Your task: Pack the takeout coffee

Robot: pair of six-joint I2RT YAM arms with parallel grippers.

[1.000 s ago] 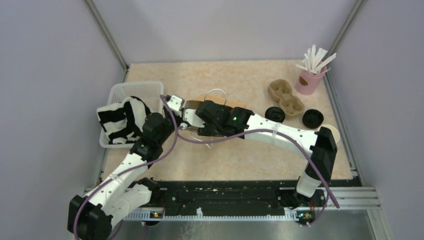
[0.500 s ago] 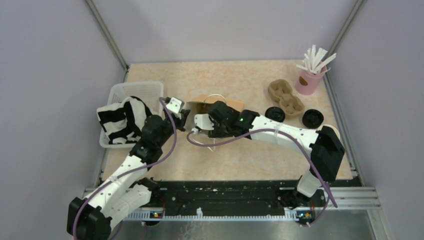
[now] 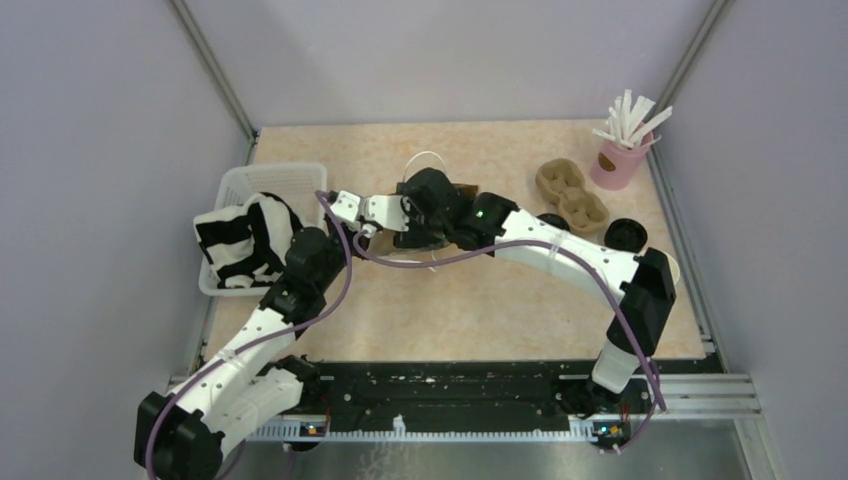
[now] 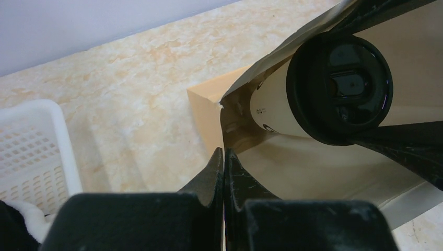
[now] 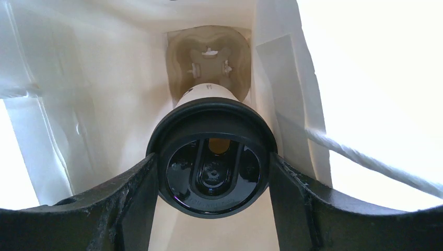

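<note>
Takeout coffee (image 5: 211, 175): white paper cup with black lid, inside the mouth of the brown paper bag (image 4: 208, 112); lid faces the opening, cup body points deeper in.
Right end effector (image 5: 211, 180): we see its fingers (image 5: 130, 201) clamped on either side of the cup at the lid; reaches in through the bag mouth.
Left end effector (image 4: 223, 159): closed, fingertips together, pinching the bag's edge at the opening.
Bag interior: pale walls on both sides of the cup; brownish moulded shape (image 5: 209, 55) at the far end, we can't tell what it is.
Bag handle (image 3: 425, 160): white loop, sticks out behind the right wrist.
Loose lids: two black lids seen from above on the surface (image 3: 480, 310), by the pulp carrier (image 3: 570, 195); one partly hidden by the right arm.
Pink cup (image 3: 615, 165): far right corner, white straws in it.
White basket (image 3: 290, 180): left side, striped cloth (image 3: 240, 240) draped over it.
</note>
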